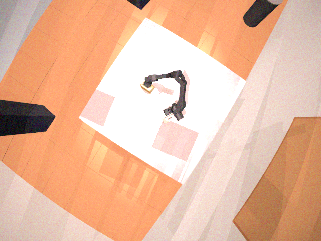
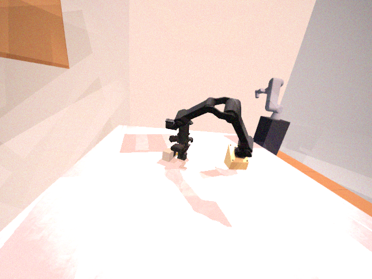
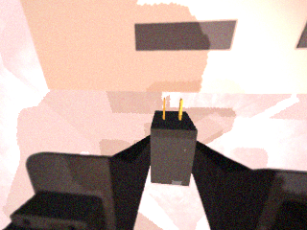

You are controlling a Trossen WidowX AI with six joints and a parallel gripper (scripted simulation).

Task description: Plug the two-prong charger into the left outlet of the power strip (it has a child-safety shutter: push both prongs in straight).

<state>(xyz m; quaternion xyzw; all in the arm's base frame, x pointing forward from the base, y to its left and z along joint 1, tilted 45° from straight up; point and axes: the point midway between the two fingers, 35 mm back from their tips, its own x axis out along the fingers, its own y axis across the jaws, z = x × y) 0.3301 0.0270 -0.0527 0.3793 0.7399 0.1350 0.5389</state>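
Note:
My gripper (image 3: 169, 140) (image 2: 181, 153) is shut on the black two-prong charger (image 3: 173, 155). Its two yellow prongs (image 3: 180, 109) point toward the top of the wrist view, at the power strip. The pale power strip (image 3: 91, 57) (image 2: 167, 154) (image 1: 165, 120) lies on the table beside the gripper. One dark outlet (image 3: 184, 35) shows whole, and part of another dark outlet (image 3: 303, 39) shows at the right edge. The prongs are outside the strip, with a small gap to its near edge in the wrist view. They line up with the left half of the whole outlet.
The arm stands on a yellowish base block (image 1: 147, 88) (image 2: 237, 163) on the white table (image 1: 155, 51). Pinkish shadows fall across the table. A grey arm (image 2: 273, 94) on a dark pedestal (image 2: 271, 133) stands beyond the table. A dark post (image 1: 23, 118) is at the left of the top view.

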